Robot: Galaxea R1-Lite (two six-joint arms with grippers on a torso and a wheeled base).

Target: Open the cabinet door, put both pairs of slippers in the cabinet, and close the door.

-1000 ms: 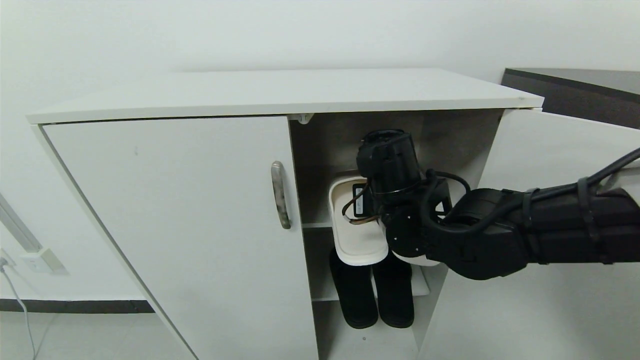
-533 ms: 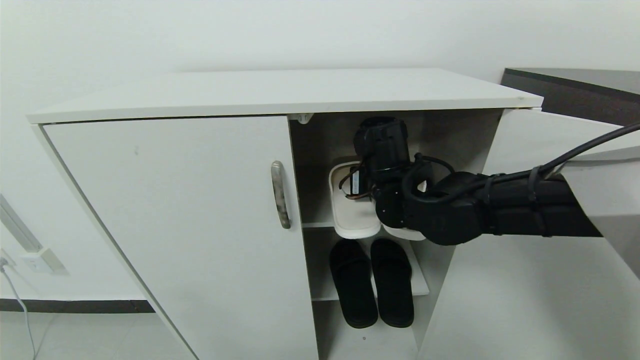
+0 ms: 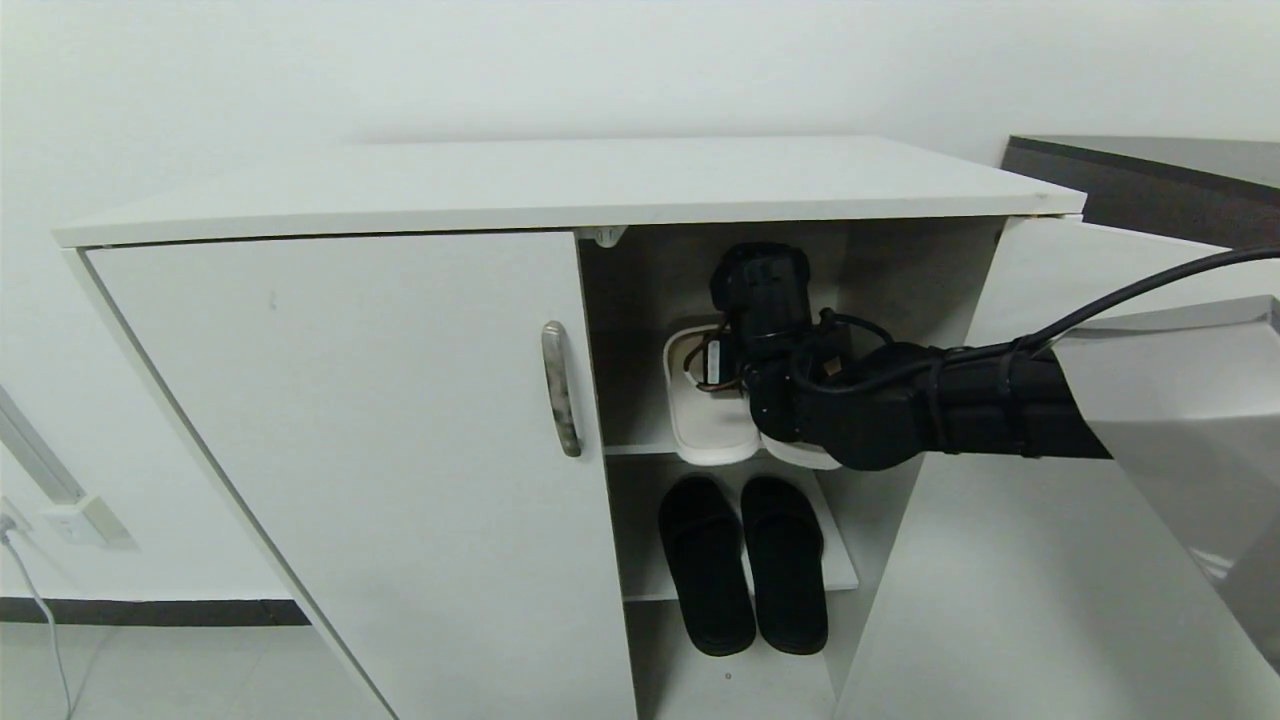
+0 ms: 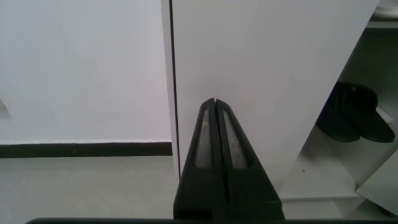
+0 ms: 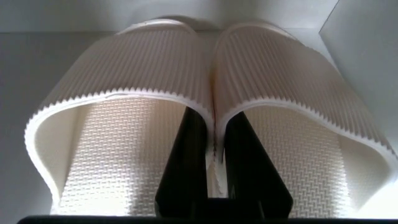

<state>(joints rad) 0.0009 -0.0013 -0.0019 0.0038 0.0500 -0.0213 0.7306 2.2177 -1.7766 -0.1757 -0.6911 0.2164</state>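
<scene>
One cabinet (image 3: 560, 180) with two doors is seen. The left door (image 3: 330, 430) is shut, and one metal handle (image 3: 560, 390) is fixed upright near its inner edge. The right door (image 3: 1000, 600) is swung wide open, so that the right half of the interior is exposed. Two shelves are counted there.

Two pairs of slippers, four slippers in all, are counted. The two white slippers (image 3: 705, 430) are held side by side at the upper shelf (image 3: 630, 450), toes toward the back and heels at its front edge. Whether their soles rest on the shelf cannot be told. In the right wrist view the adjoining inner edges of the white slippers (image 5: 143, 68) are clamped between the two fingers of the right tool (image 5: 214, 134).

The two black slippers (image 3: 745, 565) are laid side by side on the lower shelf (image 3: 840, 570), their heels jutting past its front edge. They are touched by no tool.

The left tool (image 4: 214, 109) is held low outside the cabinet, before the shut door, with its two fingers pressed together on nothing. The black slippers (image 4: 354, 115) are seen off to one side of it.
</scene>
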